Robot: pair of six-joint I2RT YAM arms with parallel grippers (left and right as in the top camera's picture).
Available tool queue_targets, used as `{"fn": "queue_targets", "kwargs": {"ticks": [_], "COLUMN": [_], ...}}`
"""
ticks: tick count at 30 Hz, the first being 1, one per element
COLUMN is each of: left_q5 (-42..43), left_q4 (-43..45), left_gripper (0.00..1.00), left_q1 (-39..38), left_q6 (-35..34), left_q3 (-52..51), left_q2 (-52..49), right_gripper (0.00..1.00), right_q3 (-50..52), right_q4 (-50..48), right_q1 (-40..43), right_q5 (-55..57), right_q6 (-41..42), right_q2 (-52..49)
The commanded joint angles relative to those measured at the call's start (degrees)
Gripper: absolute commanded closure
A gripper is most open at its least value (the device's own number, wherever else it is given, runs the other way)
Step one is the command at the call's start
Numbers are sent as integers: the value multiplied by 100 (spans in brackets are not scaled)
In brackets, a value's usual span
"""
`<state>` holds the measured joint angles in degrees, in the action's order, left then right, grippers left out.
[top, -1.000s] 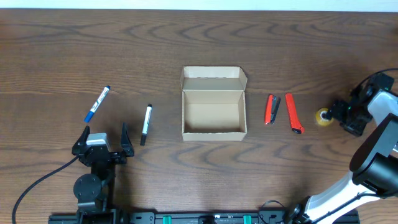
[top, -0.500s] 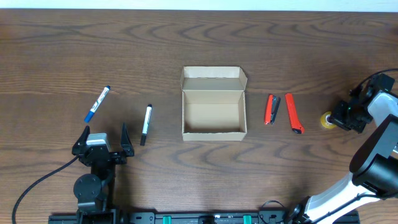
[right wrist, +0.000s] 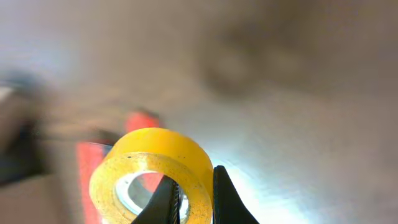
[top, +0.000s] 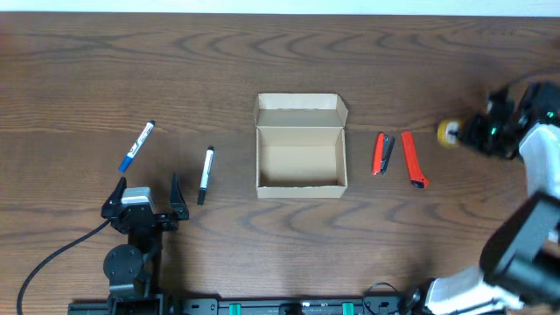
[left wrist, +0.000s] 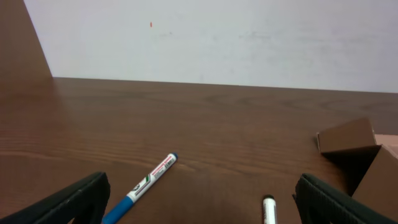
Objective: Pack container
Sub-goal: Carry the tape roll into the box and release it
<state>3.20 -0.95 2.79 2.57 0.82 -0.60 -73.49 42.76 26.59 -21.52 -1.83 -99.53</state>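
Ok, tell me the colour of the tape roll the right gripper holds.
Yellow tape roll, clearest in the right wrist view.

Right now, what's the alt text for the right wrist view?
The right gripper is shut on a yellow tape roll, one finger inside its core and one outside. The background is motion-blurred, with a red shape at left.

The right wrist view is smeared behind the yellow tape roll (right wrist: 152,174), itself cropped at 6 o'clock. The left wrist view crops the black marker (left wrist: 268,211) at 6 o'clock, the container (left wrist: 348,138) at 4.
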Motion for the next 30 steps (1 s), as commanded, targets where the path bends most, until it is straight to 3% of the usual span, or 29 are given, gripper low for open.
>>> {"fn": "queue_targets", "kwargs": {"ticks": [1, 6, 11, 16, 24, 30], "left_q5": [-17, -20, -20, -20, -22, -22], "left_q4": [-319, -319, -319, -319, -319, -319], "left_gripper": [5, 5, 5, 5, 5, 5], "left_q1": [-20, -20, -20, -20, -20, -20], "left_q6": [-199, -197, -197, -199, -195, -195], "left_q3": [-55, -55, -55, -55, -55, -55], "left_q2": [28, 28, 28, 28, 28, 28], "right_gripper": [99, 99, 99, 99, 99, 99], "right_q3": [-651, -1121, -1327, -1329, -1329, -1329], "right_q4": [-11, 295, 496, 625, 1333, 2111], "right_q1": [-680, -1902, -3211, -4282, -5217, -5383], "right_q5": [-702, -708, -599, 197, 498, 1351], "right_q6": [-476, -1329, -1742, -2282, -3617, -4177], "right_q2": [1152, 1679, 1550, 1231, 675, 249]}}
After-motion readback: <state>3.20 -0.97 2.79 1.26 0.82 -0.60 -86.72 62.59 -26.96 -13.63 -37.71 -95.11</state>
